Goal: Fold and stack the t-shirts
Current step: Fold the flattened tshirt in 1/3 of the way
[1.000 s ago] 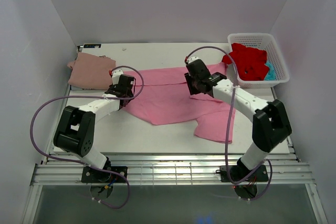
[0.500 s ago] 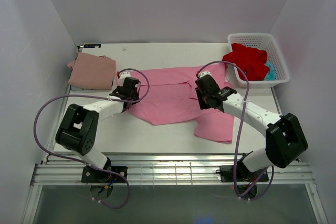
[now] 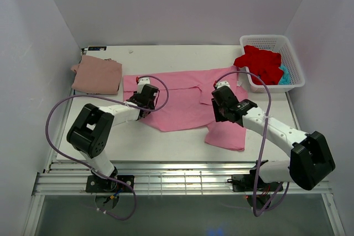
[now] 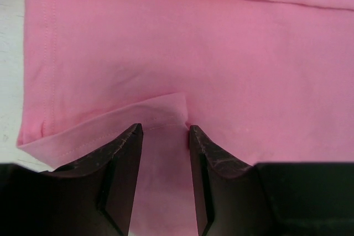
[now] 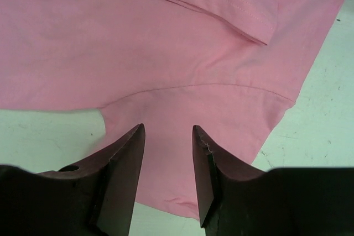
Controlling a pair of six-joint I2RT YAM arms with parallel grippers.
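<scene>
A bright pink t-shirt (image 3: 182,98) lies spread across the middle of the table, one sleeve (image 3: 227,134) reaching toward the near right. My left gripper (image 3: 148,99) hovers open over its left part; in the left wrist view the left gripper (image 4: 164,130) has a folded hem edge (image 4: 160,106) just ahead of its tips. My right gripper (image 3: 224,108) stands open over the shirt's right side; the right wrist view shows the right gripper (image 5: 167,128) above the sleeve (image 5: 188,136), gripping nothing. A folded dusty rose t-shirt (image 3: 98,75) rests at the far left.
A white latticed basket (image 3: 290,45) stands at the far right corner, holding a red t-shirt (image 3: 260,63) that spills over its rim and a teal one (image 3: 284,77). Bare table (image 3: 138,142) shows in front of the pink shirt. White walls close in on both sides.
Both grippers have moved toward the near side and to the right over the pink shirt. The right arm has drawn back lower over the sleeve.
</scene>
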